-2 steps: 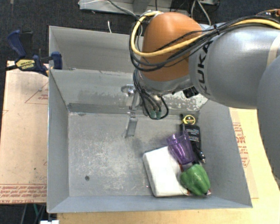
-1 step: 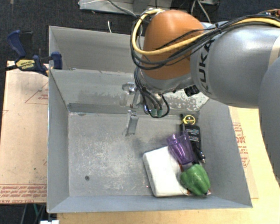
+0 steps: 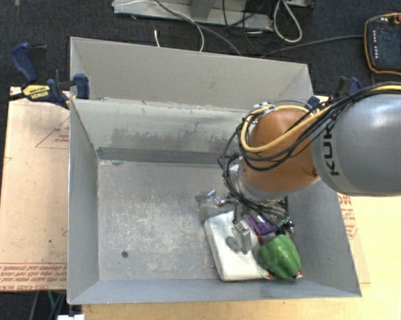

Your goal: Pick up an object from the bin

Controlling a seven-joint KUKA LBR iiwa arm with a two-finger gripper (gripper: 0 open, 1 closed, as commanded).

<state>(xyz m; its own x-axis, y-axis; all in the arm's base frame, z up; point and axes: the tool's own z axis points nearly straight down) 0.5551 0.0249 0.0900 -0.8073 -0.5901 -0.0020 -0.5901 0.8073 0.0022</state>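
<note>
Looking down into the grey metal bin (image 3: 142, 213), and everything in it sits bunched in the near right corner. There's a white flat rectangular block (image 3: 229, 260) lying against the near wall. A green pepper-shaped toy (image 3: 281, 256) touches its right side. A small purple piece (image 3: 259, 226) is just behind the pepper, half hidden under the wrist. The rest of the floor is bare, scuffed metal.

The arm (image 3: 373, 144) comes in from the right, its orange wrist cover (image 3: 280, 151) wrapped in cables and tipped steeply down. The gripper (image 3: 223, 220) is low over the far left end of the white block. Its fingers stand apart: one over the block's top face, the other over bare floor just past the block's edge. Nothing is clamped between them.
</note>
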